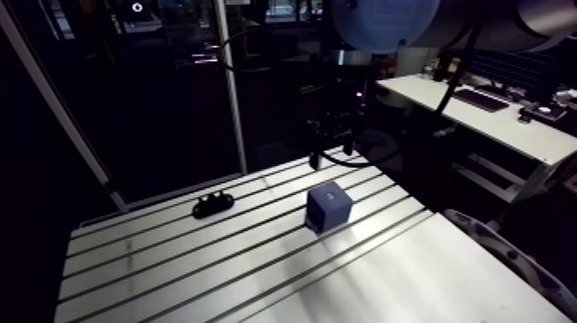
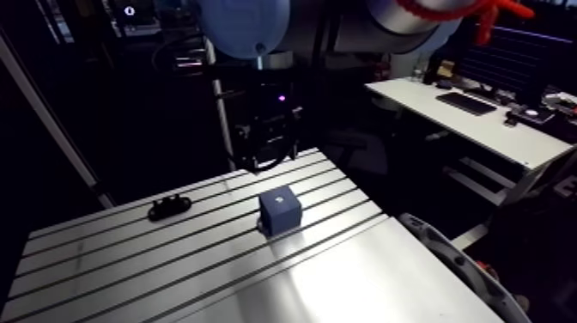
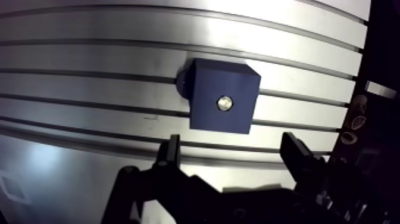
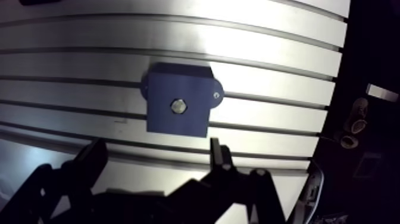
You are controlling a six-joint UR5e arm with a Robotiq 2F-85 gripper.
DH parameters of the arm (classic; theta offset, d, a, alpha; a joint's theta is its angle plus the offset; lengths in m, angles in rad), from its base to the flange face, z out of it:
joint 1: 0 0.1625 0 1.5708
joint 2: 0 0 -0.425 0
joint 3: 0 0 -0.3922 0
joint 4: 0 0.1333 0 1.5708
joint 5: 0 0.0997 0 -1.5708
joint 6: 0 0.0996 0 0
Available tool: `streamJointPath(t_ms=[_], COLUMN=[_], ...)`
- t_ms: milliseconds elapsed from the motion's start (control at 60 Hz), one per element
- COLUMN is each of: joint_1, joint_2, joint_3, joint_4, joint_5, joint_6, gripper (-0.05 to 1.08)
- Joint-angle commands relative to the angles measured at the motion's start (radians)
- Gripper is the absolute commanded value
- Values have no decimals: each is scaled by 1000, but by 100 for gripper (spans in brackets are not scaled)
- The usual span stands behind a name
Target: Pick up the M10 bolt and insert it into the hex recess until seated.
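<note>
I see the two-finger black gripper (image 3: 231,139) spread wide, nothing btwn the fingers, above the slotted aluminium table (image 3: 89,59). The silver hex-head M10 bolt (image 3: 224,103) sits in the top-face recess of the dark blue cube block (image 3: 223,95), just ahead of the fingers. A small black part (image 1: 213,204) lies well apart

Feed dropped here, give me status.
Gripper open, empty, blue block just ahead. Bolt in its recess, looks seated. Black part well aside, not in the way.
</note>
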Motion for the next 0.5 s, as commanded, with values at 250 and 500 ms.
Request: streamJointPath(t_ms=[250,500], joint_1=[117,207], joint_2=[-105,-137], joint_3=[-89,-118], joint_4=[240,314], joint_5=[-4,-10], joint_6=[213,321], gripper=[1,1])
